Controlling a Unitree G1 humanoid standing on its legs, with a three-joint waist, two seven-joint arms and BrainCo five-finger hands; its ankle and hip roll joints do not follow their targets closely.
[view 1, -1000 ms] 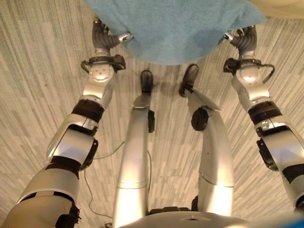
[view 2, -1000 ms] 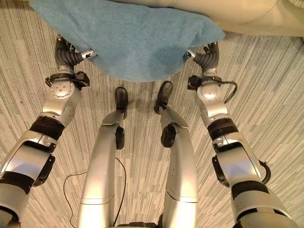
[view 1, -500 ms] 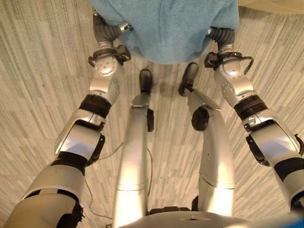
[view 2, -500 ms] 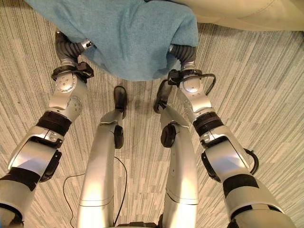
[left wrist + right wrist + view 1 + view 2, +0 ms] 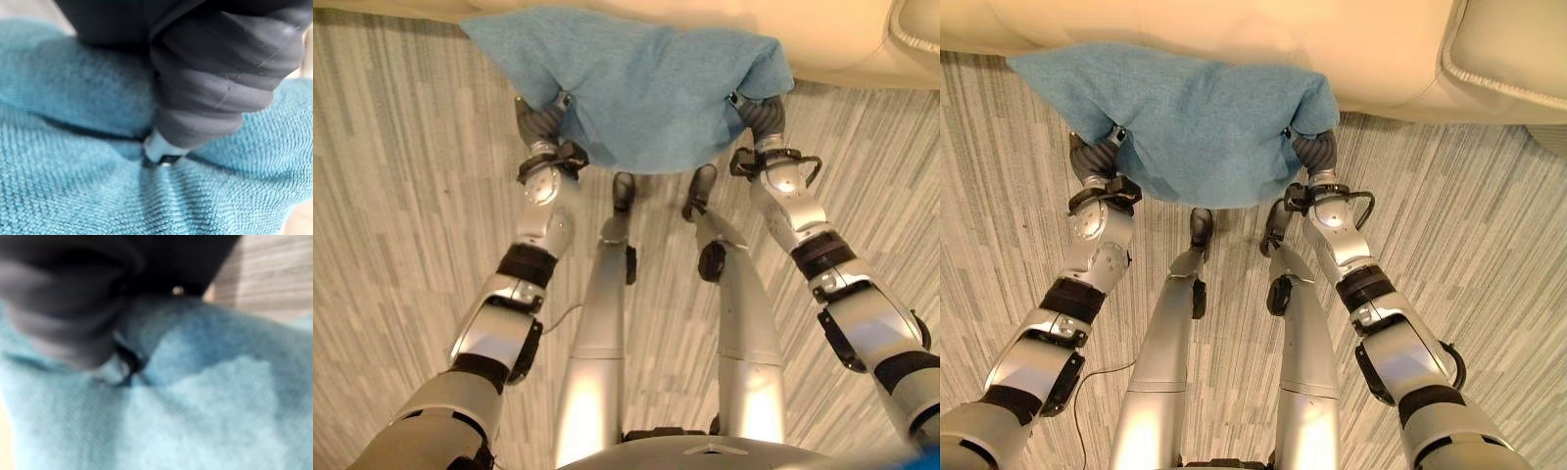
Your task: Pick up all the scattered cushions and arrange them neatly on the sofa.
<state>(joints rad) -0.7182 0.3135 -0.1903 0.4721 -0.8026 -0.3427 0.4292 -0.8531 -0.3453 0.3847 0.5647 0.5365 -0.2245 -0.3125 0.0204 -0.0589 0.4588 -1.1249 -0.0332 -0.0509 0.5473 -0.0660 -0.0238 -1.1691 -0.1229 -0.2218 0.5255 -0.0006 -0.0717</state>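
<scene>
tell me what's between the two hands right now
The blue cushion spans the whole stretch between the left hand and the right hand, one hand at each side of it, in the right eye view. Its far edge reaches the cream sofa.

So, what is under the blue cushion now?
Under the cushion are both hands, left and right, their fingers hidden in the fabric. Its far edge overlaps the sofa; striped floor lies below.
</scene>
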